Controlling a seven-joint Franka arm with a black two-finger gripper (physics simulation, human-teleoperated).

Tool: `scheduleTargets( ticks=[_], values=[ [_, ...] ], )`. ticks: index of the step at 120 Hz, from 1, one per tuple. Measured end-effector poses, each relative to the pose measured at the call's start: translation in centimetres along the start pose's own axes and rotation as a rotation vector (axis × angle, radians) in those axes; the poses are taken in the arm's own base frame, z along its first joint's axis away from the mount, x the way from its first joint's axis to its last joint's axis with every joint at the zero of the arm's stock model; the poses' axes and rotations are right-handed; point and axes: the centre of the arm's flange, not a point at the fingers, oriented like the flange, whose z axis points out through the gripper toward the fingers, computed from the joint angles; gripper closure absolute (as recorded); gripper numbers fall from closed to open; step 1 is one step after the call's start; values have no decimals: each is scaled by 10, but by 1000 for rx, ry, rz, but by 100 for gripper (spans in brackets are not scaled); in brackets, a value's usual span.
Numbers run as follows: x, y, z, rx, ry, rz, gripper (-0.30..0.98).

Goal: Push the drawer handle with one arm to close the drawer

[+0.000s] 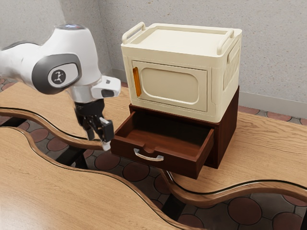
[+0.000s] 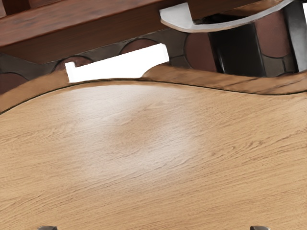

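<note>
Drawer (image 1: 180,166): extended, beneath cream box (image 1: 172,87).
Handle (image 1: 149,158): on drawer's front.
Hand (image 1: 98,142): open, near drawer's front.

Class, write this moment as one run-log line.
drawer: out, not yet closed | gripper: open, near drawer front | handle: untouched | cream box: on brown cabinet

This looks like a plain room, perhaps in a home: the exterior view has a speckled grey wall (image 1: 165,10) at twelve o'clock, rounded reddish floor tiles (image 1: 245,211) at five, a wavy-edged wooden surface (image 1: 48,191) at eight.
</note>
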Motion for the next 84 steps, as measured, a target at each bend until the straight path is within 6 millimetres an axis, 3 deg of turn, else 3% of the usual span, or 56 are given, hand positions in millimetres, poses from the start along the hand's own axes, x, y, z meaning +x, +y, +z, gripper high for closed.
scheduleTargets(
  ticks=[12,26,53,84],
  values=[
    [8,18,33,8,-3,-57,51],
    [18,28,70,4,14,-132,65],
    [38,55,103,-10,77,-217,75],
    [54,59,116,41,149,-211,78]
  ],
)
